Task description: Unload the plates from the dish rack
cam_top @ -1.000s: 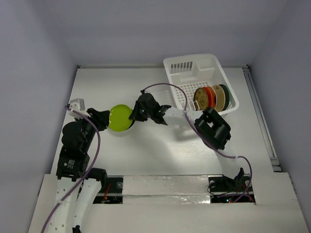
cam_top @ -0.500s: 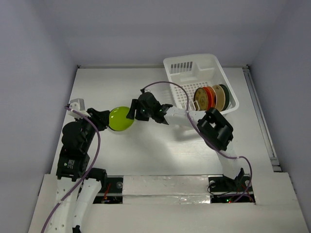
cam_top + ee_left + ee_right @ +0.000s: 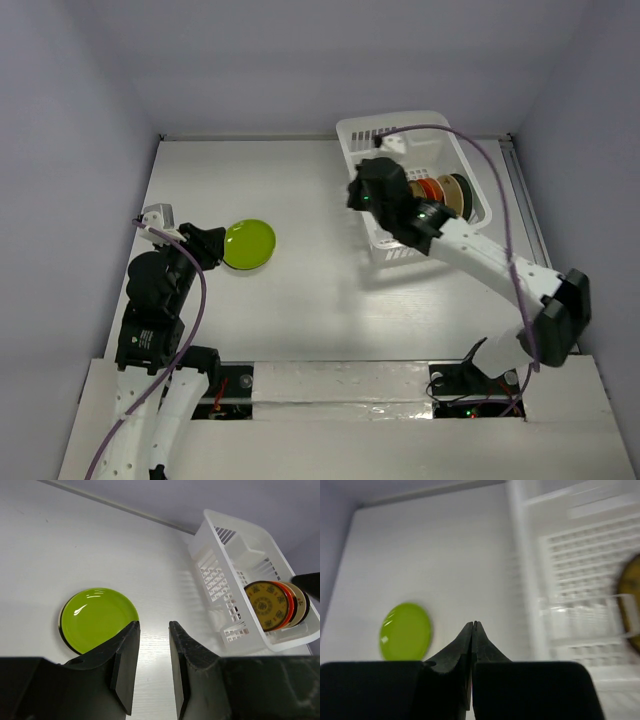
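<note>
Lying flat on the tabletop (image 3: 330,300) at the left is one lime green plate (image 3: 248,243), already unloaded. The left hand (image 3: 153,624) is hovering just beside it, fingers narrowly apart and gripping nothing. Further right, the right hand (image 3: 472,625) is hanging over the dish rack (image 3: 395,118), pinched closed and empty. At least four plates (image 3: 272,605) (patterned yellow foremost) are standing on edge inside, so most of the job is waiting.

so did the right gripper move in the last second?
Yes. The right gripper moved right, from beside the lime green plate to the dish rack's left side.
</note>
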